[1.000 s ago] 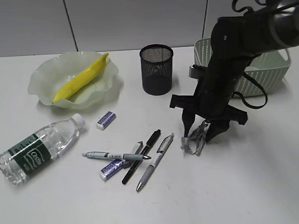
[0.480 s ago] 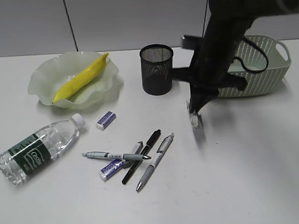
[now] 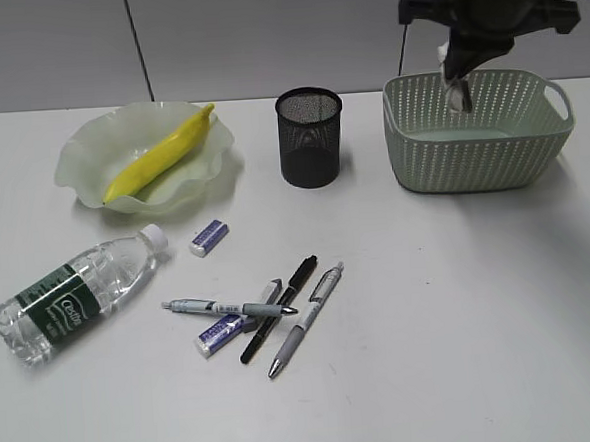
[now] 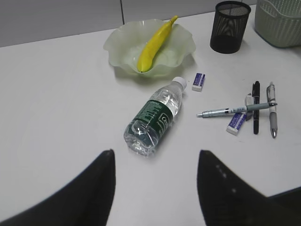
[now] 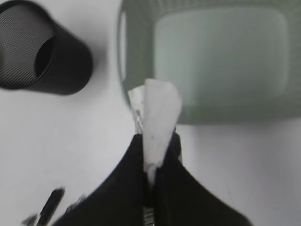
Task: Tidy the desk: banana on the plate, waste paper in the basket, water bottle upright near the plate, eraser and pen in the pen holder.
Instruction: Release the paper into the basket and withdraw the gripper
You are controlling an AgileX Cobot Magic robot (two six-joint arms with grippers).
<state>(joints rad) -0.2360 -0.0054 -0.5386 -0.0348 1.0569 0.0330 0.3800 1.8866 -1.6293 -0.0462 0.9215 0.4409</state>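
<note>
My right gripper (image 3: 457, 83) is shut on the waste paper (image 5: 157, 117), holding it in the air over the near-left rim of the sage green basket (image 3: 482, 159). The banana (image 3: 161, 154) lies in the pale green plate (image 3: 86, 154). Lying on its side at the desk's left is the water bottle (image 3: 74, 293). Two erasers (image 3: 208, 237) (image 3: 220, 333) and several pens (image 3: 305, 306) lie in front of the black mesh pen holder (image 3: 310, 138). In the left wrist view my left gripper (image 4: 155, 162) stands open above bare desk, short of the bottle (image 4: 154, 116).
A grey wall runs behind the desk. The pen holder (image 5: 42, 49) stands just left of the basket (image 5: 216, 61). White desk surface (image 3: 481, 320) spreads in front of the basket.
My right gripper closed on the waste paper beside the pens, lifted it and carried it back and right to above the basket. The left gripper has not moved.
</note>
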